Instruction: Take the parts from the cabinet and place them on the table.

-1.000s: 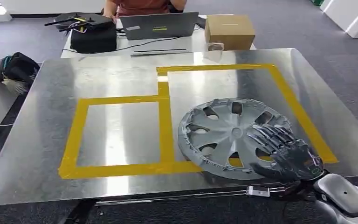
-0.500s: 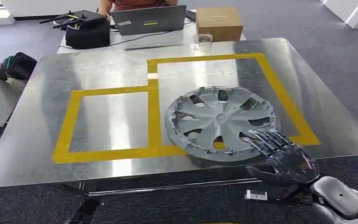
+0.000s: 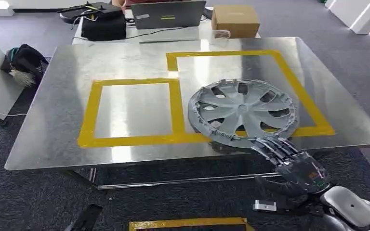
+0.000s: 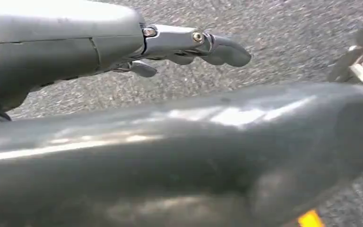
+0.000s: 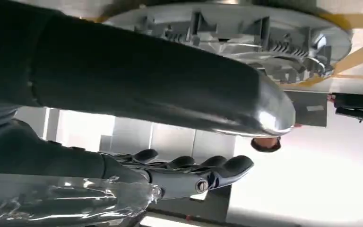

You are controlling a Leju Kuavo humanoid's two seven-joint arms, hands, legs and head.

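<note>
Lying flat on the shiny metal table (image 3: 53,125), the grey wheel cover (image 3: 243,113) is already out of the cabinet and set down. It sits close to the table's near edge, toward the near right corner, and it covers part of the near strip of the big yellow tape square (image 3: 296,86) on the right. A smaller yellow tape square (image 3: 89,115) lies to its left, with nothing in it. The right hand (image 3: 294,166) is just off the near edge, beside the cover but not touching it. Its fingers are spread apart and it holds nothing. The left hand (image 4: 189,47) hangs low over the grey carpet, and its fingers are stretched out, not curled. So this part looks placed, and the hand looks free. I think the next move is to go to the cabinet for another part. That calls for turning the whole body away without bumping the table edge. A brown box (image 3: 235,20) and a laptop (image 3: 167,14) sit on a far desk.
</note>
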